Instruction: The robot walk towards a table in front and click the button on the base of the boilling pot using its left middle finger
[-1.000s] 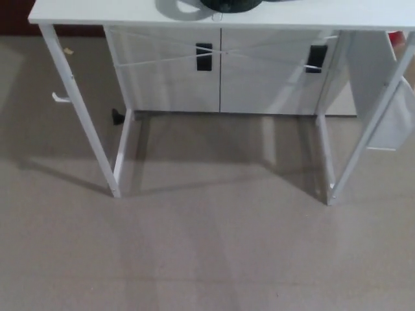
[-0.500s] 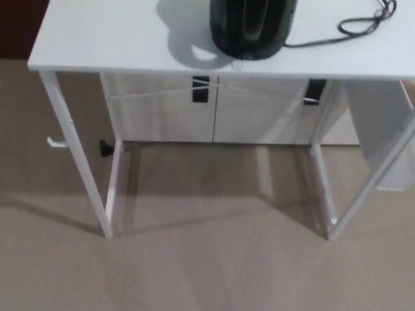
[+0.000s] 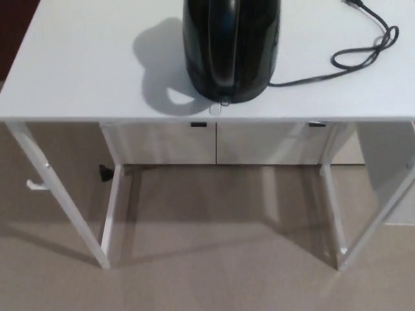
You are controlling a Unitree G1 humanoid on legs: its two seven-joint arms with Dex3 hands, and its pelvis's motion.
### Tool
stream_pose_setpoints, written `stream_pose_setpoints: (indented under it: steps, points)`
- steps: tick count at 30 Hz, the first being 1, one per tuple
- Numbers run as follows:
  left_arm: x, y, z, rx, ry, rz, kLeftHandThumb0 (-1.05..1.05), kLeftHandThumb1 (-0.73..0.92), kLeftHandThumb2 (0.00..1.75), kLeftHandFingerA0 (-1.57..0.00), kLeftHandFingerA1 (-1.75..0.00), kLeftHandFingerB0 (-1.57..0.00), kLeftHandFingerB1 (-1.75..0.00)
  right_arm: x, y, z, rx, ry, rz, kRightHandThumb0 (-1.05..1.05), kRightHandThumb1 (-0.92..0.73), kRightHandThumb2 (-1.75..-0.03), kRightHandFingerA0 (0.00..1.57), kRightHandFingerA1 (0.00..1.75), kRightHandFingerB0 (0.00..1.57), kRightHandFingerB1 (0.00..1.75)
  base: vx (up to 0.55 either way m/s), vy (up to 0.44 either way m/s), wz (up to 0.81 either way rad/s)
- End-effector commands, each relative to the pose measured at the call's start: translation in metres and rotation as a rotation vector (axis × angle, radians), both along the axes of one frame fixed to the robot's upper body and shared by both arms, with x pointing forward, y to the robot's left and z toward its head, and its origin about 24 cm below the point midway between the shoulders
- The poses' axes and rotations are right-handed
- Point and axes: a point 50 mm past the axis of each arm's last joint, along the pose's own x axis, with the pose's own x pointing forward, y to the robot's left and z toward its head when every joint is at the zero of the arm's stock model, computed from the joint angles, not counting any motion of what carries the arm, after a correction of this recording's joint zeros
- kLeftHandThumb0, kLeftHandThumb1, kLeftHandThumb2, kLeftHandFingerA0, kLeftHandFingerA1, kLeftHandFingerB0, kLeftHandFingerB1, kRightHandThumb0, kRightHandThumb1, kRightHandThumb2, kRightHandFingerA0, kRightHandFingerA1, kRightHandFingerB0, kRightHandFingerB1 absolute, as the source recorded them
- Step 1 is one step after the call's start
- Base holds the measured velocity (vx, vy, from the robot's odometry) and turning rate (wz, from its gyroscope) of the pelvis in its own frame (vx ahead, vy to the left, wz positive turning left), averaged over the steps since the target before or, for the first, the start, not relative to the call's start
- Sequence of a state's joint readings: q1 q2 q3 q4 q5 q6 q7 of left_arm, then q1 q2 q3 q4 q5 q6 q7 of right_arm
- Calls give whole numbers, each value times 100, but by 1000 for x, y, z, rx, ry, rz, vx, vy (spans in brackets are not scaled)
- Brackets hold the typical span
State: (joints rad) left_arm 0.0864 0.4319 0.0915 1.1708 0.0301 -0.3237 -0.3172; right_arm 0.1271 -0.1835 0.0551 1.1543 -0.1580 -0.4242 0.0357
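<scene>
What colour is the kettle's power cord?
Black power cord, clearest in the head view, looped on the white table.

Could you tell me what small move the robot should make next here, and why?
Probably a short step closer, then raising the left hand. Neither hand shows in the head view, while the black boiling pot stands near the front edge of the white table, its small button at the base facing the robot.

Boiling pot [image 3: 231,48] on table [image 3: 84,71] near its front edge, cord [image 3: 363,55] trailing right
</scene>
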Motion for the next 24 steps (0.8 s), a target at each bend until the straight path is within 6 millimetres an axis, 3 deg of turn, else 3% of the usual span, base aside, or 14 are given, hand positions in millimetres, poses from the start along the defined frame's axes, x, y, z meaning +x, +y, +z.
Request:
stream_pose_setpoints:
  steps: [1, 2, 3, 4, 10, 11, 12, 15, 16, 18, 19, 24]
  points:
    - [-2, 6, 3, 24, -4, 25, -56, 42, 73, -44, -47, -36, -44, -3, -1, 0, 3, 1, -13, -34, -55, -56, 91, 52, 53, 42, 211, 55, -16]
    - [-2, 6, 3, 23, -3, 27, -56, 42, 73, -44, -47, -36, -44, -3, -1, 0, 3, 1, -13, -34, -55, -56, 91, 52, 53, 42, 217, 63, -4]
    - [-3, 5, 2, 22, 4, 27, -50, 50, 56, -50, -37, -41, -34, -4, -2, 0, -2, 7, -12, -35, -56, -57, 90, 51, 52, 41, 185, 120, -7]
    - [-4, 4, 1, 26, 10, 16, -57, 42, 74, -44, -47, -36, -44, -6, -4, 0, -5, 9, -14, -34, -56, -56, 89, 51, 52, 41, 271, 174, -7]
    - [-3, 6, 2, 17, -1, 27, -56, 42, 74, -43, -47, -36, -44, -5, -3, 0, 9, 10, -28, -35, -56, -56, 89, 52, 53, 41, 203, 154, -7]
    - [-3, 6, 3, 18, 4, 22, -52, 50, 56, -50, -37, -41, -33, -5, -3, 0, 8, 8, -25, -35, -56, -56, 89, 52, 53, 42, 120, 60, 5]
    - [-2, 6, 3, 18, 1, 23, -56, 42, 74, -44, -47, -36, -44, -4, -4, 0, 2, 5, -14, -37, -57, -57, 89, 51, 52, 41, 106, 41, 3]
    - [3, 6, 4, 29, -14, 15, -57, 43, 75, -44, -47, -36, -44, 3, -3, 1, -12, -6, 6, -36, -58, -57, 89, 50, 50, 41, 107, -12, 7]
    - [5, 6, 5, 30, -15, 8, -51, 52, 56, -51, -37, -41, -34, 4, -3, 2, -7, -10, 1, -36, -57, -57, 89, 51, 51, 41, 104, -85, 5]
    - [7, 6, 6, 33, -16, -7, -52, 52, 56, -51, -37, -41, -34, 5, -3, 2, 6, -16, -10, -35, -57, -57, 87, 51, 51, 41, 84, -105, 6]
    - [8, 6, 6, 39, -14, -6, -58, 43, 75, -45, -47, -36, -44, 6, -3, 2, 5, -19, -10, -35, -57, -57, 88, 50, 51, 41, 71, -166, -4]
    - [13, 5, 7, 67, -27, -34, -58, 43, 75, -48, -48, -38, -45, 10, -3, 3, 13, -31, -14, -34, -56, -56, 88, 51, 53, 42, 192, -38, -6]
